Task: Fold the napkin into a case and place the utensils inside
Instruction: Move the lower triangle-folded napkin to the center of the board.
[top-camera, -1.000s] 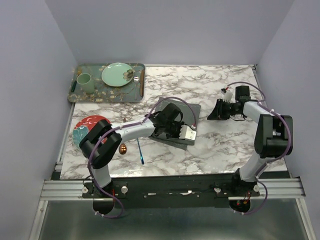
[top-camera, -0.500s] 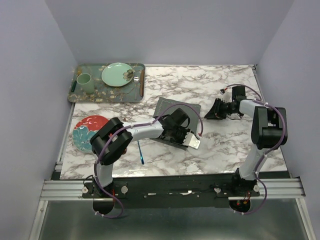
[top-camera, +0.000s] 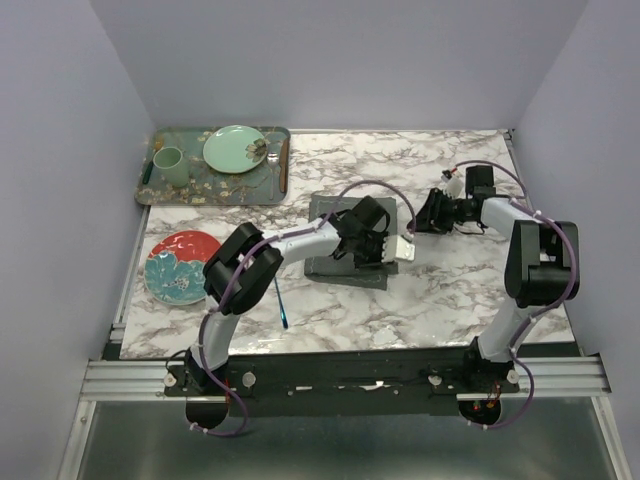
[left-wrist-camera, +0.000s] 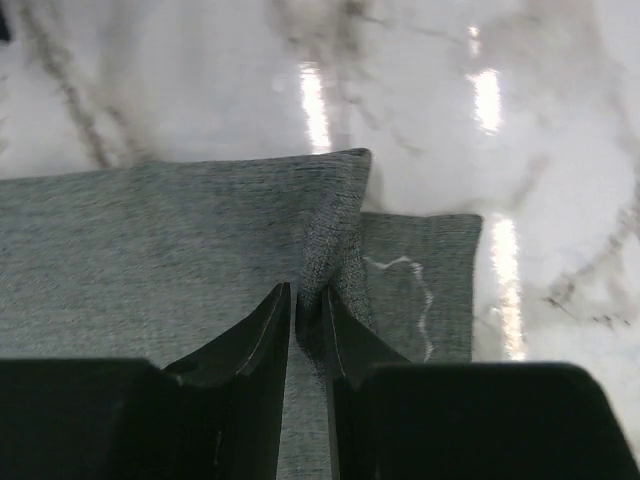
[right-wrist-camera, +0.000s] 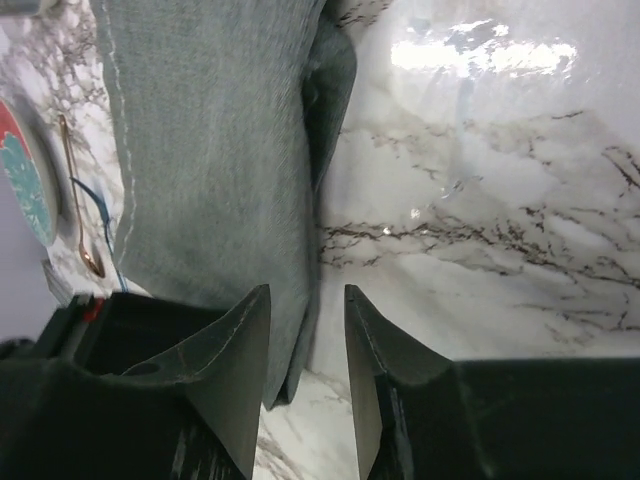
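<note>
Nearest us, by the near edge of the table (top-camera: 440, 290) and left of its middle, we see the blue fork (top-camera: 282, 303) lying flat with its length running towards the far edge. The copper spoon (right-wrist-camera: 72, 190) lies just beside it on the side of the left edge. We find it only in the right wrist view, since the left arm (top-camera: 290, 245) covers that spot from above. A red patterned plate (top-camera: 178, 268) sits against the left edge, a little farther back.

In the middle of the table we see the napkin (top-camera: 345, 270), folded into a flat dark grey rectangle of several layers. In the left wrist view one lower layer sticks out past the edge of the upper one. The left gripper (left-wrist-camera: 308, 298) is down on the cloth. Its jaws are almost together and pinch a raised ridge of napkin near the upper layer's corner.

The right gripper (right-wrist-camera: 305, 292) hovers at the napkin's right side, low over the marble. Its jaws stand apart with nothing clamped, and the napkin's long edge runs under the gap between them.

At the far left corner we see a patterned green tray (top-camera: 200, 190) carrying a pale green plate (top-camera: 235, 148) and a green cup (top-camera: 168, 165).
</note>
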